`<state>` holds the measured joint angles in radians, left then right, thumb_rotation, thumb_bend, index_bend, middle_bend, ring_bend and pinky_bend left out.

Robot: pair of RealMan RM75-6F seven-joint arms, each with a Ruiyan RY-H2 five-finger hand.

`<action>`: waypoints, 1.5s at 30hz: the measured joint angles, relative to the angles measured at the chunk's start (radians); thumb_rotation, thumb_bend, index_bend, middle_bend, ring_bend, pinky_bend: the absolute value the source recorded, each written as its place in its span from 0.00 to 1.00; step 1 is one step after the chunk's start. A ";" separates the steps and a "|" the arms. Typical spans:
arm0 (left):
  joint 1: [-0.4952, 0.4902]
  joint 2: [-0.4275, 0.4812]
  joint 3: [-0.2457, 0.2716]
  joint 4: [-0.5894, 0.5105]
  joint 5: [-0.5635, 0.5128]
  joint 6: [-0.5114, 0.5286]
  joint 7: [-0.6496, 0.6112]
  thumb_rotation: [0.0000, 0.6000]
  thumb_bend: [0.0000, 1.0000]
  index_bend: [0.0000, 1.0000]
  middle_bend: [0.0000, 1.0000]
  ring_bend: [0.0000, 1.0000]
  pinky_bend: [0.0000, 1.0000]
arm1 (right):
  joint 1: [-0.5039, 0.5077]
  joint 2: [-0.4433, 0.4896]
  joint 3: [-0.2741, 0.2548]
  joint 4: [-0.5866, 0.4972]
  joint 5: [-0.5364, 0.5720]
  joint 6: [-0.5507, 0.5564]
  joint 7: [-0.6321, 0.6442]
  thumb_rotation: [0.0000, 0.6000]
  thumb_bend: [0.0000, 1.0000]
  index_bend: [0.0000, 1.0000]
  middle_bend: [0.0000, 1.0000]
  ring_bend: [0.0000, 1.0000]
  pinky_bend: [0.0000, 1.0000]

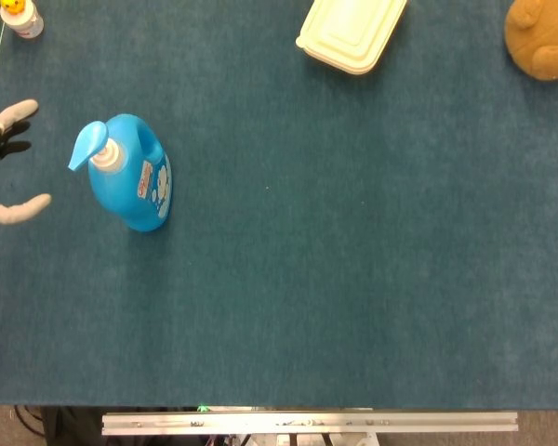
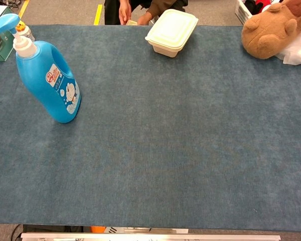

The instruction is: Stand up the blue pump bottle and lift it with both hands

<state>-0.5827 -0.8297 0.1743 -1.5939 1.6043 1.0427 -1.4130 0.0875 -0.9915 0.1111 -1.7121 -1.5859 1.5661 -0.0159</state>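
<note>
Head view is showing the left hand (image 1: 9, 158), fingers spread and empty, hovering left of the upright blue pump bottle (image 1: 130, 177).

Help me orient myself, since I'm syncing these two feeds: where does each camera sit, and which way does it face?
Head view: high above the table, looking almost straight down on the blue pump bottle, which stands upright; only the left hand shows, fingers spread at the left edge, apart from the bottle.
Chest view: lower, at the near table edge, looking forward and down across the blue mat; none of the robot's body shows.
Shared: the bottle, the cream lidded container, the brown plush toy and a small yellow-capped bottle.
</note>
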 measured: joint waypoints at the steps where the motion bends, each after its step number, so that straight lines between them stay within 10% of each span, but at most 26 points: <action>1: 0.009 0.001 -0.001 -0.015 -0.011 -0.001 0.022 1.00 0.27 0.00 0.00 0.00 0.09 | 0.004 0.003 0.003 -0.008 0.000 -0.002 -0.007 1.00 0.02 0.10 0.25 0.26 0.28; 45: 0.195 -0.247 -0.233 -0.397 -0.497 0.099 0.880 1.00 0.21 0.00 0.00 0.00 0.00 | 0.026 0.013 -0.011 0.009 0.027 -0.052 0.025 1.00 0.02 0.06 0.25 0.26 0.27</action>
<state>-0.3874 -1.0768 -0.0584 -1.9905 1.1069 1.1417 -0.5329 0.1140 -0.9788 0.1001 -1.7027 -1.5594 1.5138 0.0088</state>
